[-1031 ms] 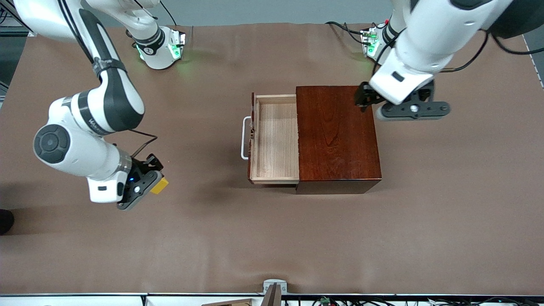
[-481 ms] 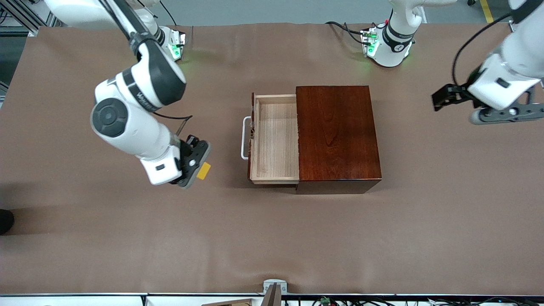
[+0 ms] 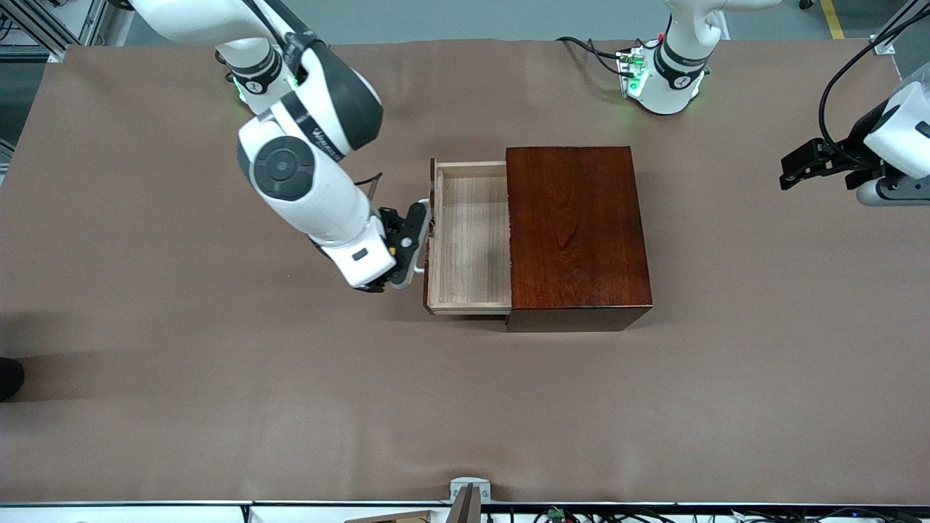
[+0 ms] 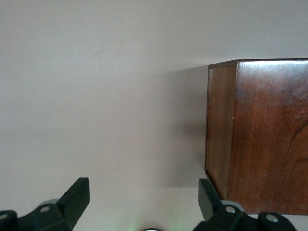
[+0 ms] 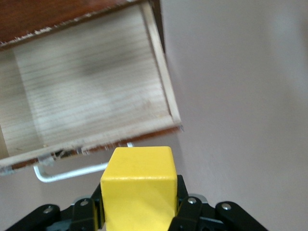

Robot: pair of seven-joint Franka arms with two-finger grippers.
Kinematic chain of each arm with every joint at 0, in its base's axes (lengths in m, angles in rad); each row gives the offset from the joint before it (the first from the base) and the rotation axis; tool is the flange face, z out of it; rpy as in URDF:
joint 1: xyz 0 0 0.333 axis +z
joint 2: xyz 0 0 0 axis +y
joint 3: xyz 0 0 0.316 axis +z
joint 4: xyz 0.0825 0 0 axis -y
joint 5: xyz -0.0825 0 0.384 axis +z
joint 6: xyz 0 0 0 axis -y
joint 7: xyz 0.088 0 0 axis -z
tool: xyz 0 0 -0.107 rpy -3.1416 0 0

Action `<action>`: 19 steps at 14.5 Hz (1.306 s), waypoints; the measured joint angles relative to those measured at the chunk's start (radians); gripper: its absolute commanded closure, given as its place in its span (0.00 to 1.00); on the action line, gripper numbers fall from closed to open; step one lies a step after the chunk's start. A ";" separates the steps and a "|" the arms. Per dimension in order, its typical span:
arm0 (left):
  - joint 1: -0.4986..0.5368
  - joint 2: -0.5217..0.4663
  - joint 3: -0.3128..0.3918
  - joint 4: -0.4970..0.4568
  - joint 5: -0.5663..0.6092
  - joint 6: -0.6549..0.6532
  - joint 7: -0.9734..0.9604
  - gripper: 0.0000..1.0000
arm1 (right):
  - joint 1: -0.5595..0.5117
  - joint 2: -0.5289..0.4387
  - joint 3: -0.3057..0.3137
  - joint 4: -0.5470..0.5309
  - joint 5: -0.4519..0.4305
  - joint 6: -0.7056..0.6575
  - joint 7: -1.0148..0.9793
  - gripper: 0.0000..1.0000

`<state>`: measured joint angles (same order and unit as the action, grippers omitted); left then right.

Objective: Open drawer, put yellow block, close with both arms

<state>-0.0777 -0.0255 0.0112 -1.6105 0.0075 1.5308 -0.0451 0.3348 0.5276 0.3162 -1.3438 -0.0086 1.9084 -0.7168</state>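
The right arm's black two-finger gripper (image 3: 403, 243) hangs over the white U-shaped bar handle (image 5: 72, 172) of the pale light-wood drawer (image 3: 471, 240), its fingers clamped on the small bright yellow cube (image 5: 138, 187), which fills the foreground of the right wrist view. The drawer stands pulled out of the glossy dark reddish-brown wooden box (image 3: 574, 229) toward the right arm's end of the brown-covered bench (image 3: 465, 407), its tray bare. The cube is hidden under the gripper in the front view. The left arm's black gripper (image 3: 806, 163) hangs over the bench toward the left arm's end, well apart from the box, its fingers (image 4: 77, 195) spread wide with nothing between them, a corner of the box showing in its wrist view
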 measured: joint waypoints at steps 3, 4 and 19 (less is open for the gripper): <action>-0.003 0.000 -0.007 -0.004 0.000 0.017 0.000 0.00 | 0.089 0.058 0.000 0.055 -0.070 0.001 -0.010 1.00; -0.003 0.000 -0.007 -0.006 0.000 0.025 0.000 0.00 | 0.116 0.068 -0.001 0.063 -0.078 0.002 -0.021 1.00; -0.003 0.001 -0.008 -0.021 0.000 0.051 0.000 0.00 | 0.275 0.166 -0.032 0.076 -0.175 -0.009 0.008 1.00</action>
<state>-0.0809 -0.0245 0.0036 -1.6318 0.0073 1.5815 -0.0455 0.6100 0.6933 0.2846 -1.2681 -0.1834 1.8996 -0.7086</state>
